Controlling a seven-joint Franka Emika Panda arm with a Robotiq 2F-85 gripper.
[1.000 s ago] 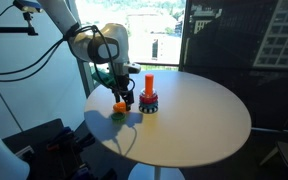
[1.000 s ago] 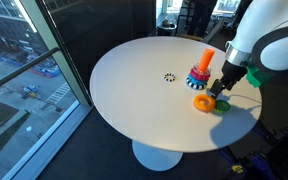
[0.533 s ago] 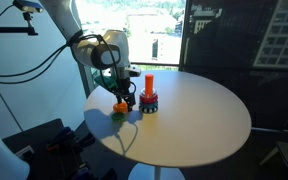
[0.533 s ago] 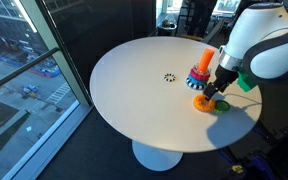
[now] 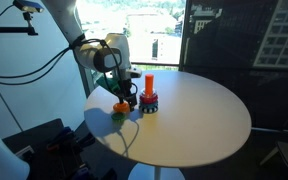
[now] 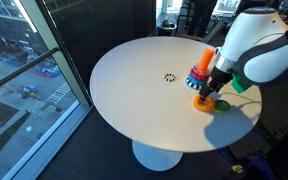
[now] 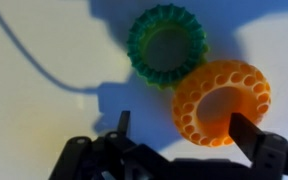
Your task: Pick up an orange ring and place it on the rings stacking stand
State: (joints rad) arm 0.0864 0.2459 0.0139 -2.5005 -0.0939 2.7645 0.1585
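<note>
The orange ring (image 7: 222, 102) lies off the rings stacking stand (image 5: 149, 96).

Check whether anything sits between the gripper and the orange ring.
Nothing visible does. In the wrist view the gripper hangs open right over the orange ring; the green ring only touches its far edge.

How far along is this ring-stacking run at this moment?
Done: only the approach; the open pincer sits low over the orange ring. In hand: no grasp yet; the ring lies flat on the table against a green ring. Left: close on it, lift it, and drop it over the peg of the rings stacking stand.
</note>
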